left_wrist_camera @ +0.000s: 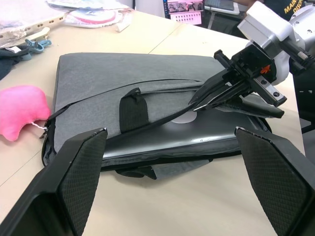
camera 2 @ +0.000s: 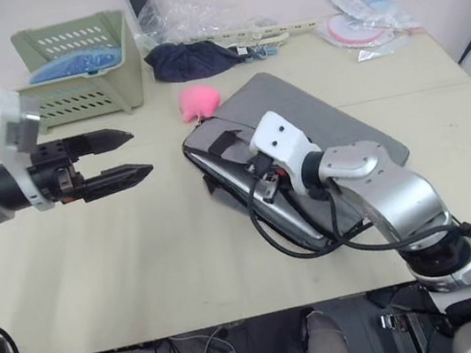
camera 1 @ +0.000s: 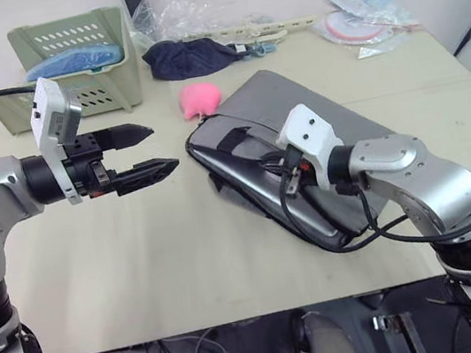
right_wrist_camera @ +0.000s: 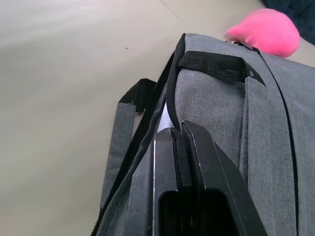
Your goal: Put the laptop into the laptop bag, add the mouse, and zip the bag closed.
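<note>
Left claw: spread wide, holding nothing, hovering above the bare surface well apart from the bag, tips aimed toward 3 o'clock.

Basket: pale green, at about 11 o'clock on the surface, not involved.

Pink lump: lies just beside the bag's far corner, at 12 o'clock from it.

Laptop bag: lies flat at centre-right, long axis running from 10 o'clock to 4 o'clock; mouth open along the near edge, facing the left claw.

Laptop: silver lid visible inside the open mouth, largely seated in the bag.

Right claw: pressed together, tips at the bag's open edge over the laptop lid; whether it pinches the zipper or fabric cannot be told.

Mouse: not located.

Governing relation: the bag's open edge lies at 3 o'clock from the left claw, while the right claw is already on it; the right arm is plainly the nearer.

Judgement: laptop step appears near complete; mouse and zip outstanding.
</note>
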{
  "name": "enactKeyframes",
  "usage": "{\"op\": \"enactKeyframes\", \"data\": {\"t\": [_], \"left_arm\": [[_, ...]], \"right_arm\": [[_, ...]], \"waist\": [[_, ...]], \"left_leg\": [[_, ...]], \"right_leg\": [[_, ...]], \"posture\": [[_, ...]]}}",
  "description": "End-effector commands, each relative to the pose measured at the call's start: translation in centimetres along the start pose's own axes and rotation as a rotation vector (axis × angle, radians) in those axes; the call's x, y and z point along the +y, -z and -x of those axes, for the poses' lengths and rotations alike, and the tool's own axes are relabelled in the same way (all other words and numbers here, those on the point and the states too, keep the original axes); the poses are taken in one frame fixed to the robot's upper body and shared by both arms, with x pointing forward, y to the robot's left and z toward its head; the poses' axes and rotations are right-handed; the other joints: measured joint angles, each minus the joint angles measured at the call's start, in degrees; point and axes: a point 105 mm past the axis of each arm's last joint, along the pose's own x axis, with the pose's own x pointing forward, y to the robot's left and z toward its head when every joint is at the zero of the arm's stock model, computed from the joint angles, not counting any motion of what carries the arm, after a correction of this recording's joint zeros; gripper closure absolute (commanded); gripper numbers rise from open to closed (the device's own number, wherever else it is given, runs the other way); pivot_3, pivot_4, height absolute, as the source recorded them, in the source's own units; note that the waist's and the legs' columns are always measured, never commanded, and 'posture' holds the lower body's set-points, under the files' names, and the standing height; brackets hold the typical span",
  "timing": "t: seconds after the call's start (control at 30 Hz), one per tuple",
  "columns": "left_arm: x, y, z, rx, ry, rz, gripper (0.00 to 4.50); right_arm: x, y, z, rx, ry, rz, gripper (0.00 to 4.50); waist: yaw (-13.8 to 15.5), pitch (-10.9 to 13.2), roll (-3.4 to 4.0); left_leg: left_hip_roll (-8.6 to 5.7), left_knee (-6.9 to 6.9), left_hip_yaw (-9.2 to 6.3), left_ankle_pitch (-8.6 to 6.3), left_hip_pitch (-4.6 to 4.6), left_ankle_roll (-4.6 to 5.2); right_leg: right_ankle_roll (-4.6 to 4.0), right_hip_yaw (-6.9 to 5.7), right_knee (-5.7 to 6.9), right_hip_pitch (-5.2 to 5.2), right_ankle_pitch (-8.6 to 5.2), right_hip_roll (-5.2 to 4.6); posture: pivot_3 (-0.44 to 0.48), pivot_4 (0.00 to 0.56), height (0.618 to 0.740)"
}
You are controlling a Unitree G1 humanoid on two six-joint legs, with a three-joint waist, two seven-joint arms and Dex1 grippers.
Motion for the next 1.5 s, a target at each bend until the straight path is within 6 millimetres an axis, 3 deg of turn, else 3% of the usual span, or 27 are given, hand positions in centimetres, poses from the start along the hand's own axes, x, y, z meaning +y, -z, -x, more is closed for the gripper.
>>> {"op": "enactKeyframes", "data": {"t": [0.03, 0.23, 0.6, 0.7, 0.9, 0.93, 1.03, 1.2, 1.33, 1.5], "left_arm": [[-0.4, -1.6, 0.7, -0.030, -0.010, -0.063, 0.04], [-0.4, -1.5, 0.7, -0.031, -0.008, -0.059, 0.04], [-0.6, -1.4, 0.6, -0.033, 0.002, -0.047, 0.04], [-0.6, -1.4, 0.5, -0.034, 0.006, -0.043, 0.00], [-0.6, -1.2, 0.3, -0.035, 0.013, -0.039, 0.00], [-0.6, -1.2, 0.3, -0.034, 0.012, -0.038, 0.00], [0.0, -0.8, 0.5, -0.033, -0.003, -0.026, 0.00], [3.2, 0.8, 1.0, -0.049, -0.084, 0.017, 0.00], [5.5, 2.1, 0.5, -0.072, -0.131, 0.056, 0.00], [8.5, 5.2, -1.1, -0.104, -0.163, 0.158, 0.00]], "right_arm": [[1.8, -1.2, 1.5, -0.074, -0.098, 0.051, 4.50], [3.0, -0.9, 2.7, -0.084, -0.201, 0.060, 4.50], [3.4, -0.5, 3.4, -0.113, -0.266, 0.144, 4.50], [3.3, -0.4, 3.4, -0.117, -0.266, 0.150, 3.41], [3.2, -0.6, 3.3, -0.142, -0.262, 0.167, 0.61], [3.2, -0.6, 3.4, -0.143, -0.263, 0.171, 0.35], [2.1, -1.8, 4.0, -0.151, -0.235, 0.166, 0.35], [-2.3, -2.8, 6.2, -0.144, -0.073, 0.022, 0.35], [-4.0, -1.7, 8.5, -0.101, 0.011, -0.089, 0.35], [-5.3, 0.7, 12.5, -0.076, 0.214, -0.284, 0.35]], "waist": [[0.18, 0.00, 0.00], [0.03, 0.00, 0.00], [0.07, 0.00, 0.00], [0.08, 0.00, -0.01], [0.16, 0.00, -0.01], [0.19, 0.00, -0.01], [0.16, 0.00, -0.01], [0.20, 0.00, -0.01], [0.95, 0.00, -0.02], [2.06, -0.03, -0.07]], "left_leg": [[0.00, 0.00, 0.00, 0.00, 0.00, 0.00], [0.00, -0.01, 0.03, 0.00, -0.01, 0.00], [0.01, -0.01, 0.05, 0.00, 0.01, 0.00], [0.01, -0.01, 0.06, 0.00, 0.02, 0.00], [0.01, 0.01, 0.05, 0.00, 0.01, 0.00], [0.00, 0.02, 0.05, 0.00, 0.01, 0.00], [0.00, 0.03, 0.05, 0.00, 0.01, 0.00], [0.01, 0.04, 0.05, 0.00, 0.02, 0.00], [-0.02, 0.03, 0.08, 0.00, 0.00, 0.01], [-0.03, 0.03, 0.13, -0.01, -0.04, 0.04]], "right_leg": [[0.00, 0.00, 0.00, 0.00, 0.00, 0.00], [0.00, -0.01, -0.06, 0.01, 0.00, 0.01], [0.00, 0.01, -0.06, 0.03, 0.00, 0.02], [0.00, 0.02, -0.06, 0.02, 0.00, 0.02], [0.00, 0.03, -0.06, 0.03, 0.00, 0.02], [0.00, 0.04, -0.06, 0.03, 0.00, 0.02], [0.00, 0.04, -0.06, 0.03, 0.00, 0.01], [0.00, 0.03, -0.05, 0.04, 0.00, 0.02], [0.00, 0.01, -0.06, 0.06, 0.00, 0.02], [0.01, -0.07, -0.08, 0.07, 0.00, 0.02]], "posture": [[0.000, 0.150, 0.740], [0.000, 0.150, 0.740], [0.000, 0.150, 0.740], [0.000, 0.150, 0.740], [0.000, 0.150, 0.740], [0.000, 0.150, 0.740], [0.000, 0.150, 0.740], [0.000, 0.150, 0.740], [0.000, 0.150, 0.740], [0.000, 0.150, 0.740]]}}
